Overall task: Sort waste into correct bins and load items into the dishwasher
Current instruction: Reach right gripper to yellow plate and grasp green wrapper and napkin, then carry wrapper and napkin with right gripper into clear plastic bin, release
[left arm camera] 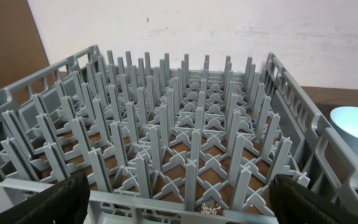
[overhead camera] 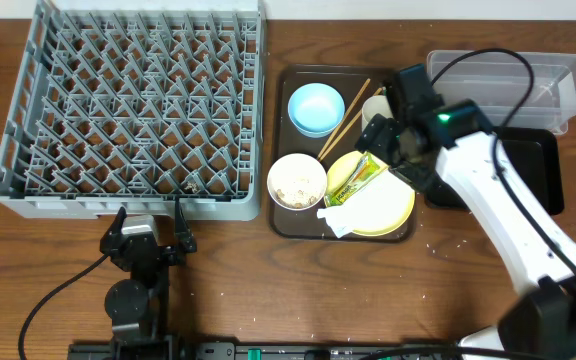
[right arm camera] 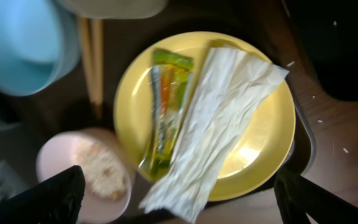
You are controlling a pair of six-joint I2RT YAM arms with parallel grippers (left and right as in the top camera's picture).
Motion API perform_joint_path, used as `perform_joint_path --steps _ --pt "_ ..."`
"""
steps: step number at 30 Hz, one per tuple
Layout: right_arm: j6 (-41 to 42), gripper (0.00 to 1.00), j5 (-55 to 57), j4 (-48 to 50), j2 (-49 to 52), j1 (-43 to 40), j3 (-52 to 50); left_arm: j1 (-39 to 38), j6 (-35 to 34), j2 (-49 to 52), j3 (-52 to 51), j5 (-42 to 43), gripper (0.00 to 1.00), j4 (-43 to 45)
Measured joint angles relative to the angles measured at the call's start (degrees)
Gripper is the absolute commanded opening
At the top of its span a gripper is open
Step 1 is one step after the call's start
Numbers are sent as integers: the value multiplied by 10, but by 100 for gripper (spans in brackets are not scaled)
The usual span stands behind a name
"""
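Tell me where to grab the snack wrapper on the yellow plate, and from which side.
Pinch the snack wrapper across its narrow width at its end nearer the blue bowl, coming straight down: it lies flat on the yellow plate, and the napkin crowds its other end.

Seen from above, the right arm (overhead camera: 498, 190) hides part of the small cup (overhead camera: 373, 106) and the left end of the black tray (overhead camera: 543, 170). In the right wrist view, the blue bowl (right arm camera: 17, 43) is blurred and cut off at the left edge, and the scraps in the white bowl (right arm camera: 89, 174) are blurred.
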Motion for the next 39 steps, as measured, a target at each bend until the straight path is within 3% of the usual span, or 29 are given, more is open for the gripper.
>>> perform_joint_path --steps 17,23,26,31,32,39 --pt "40 88 2 33 153 26 0 0 0 0 0 0 94 0" --pt "40 79 2 45 205 44 0 0 0 0 0 0 94 0" --pt "43 64 1 45 219 48 0 0 0 0 0 0 94 0" --pt "43 5 -1 46 227 48 4 0 0 0 0 0 94 0" --pt "43 1 -1 46 227 48 4 0 0 0 0 0 94 0" --pt "30 1 -3 45 228 48 4 0 0 0 0 0 94 0"
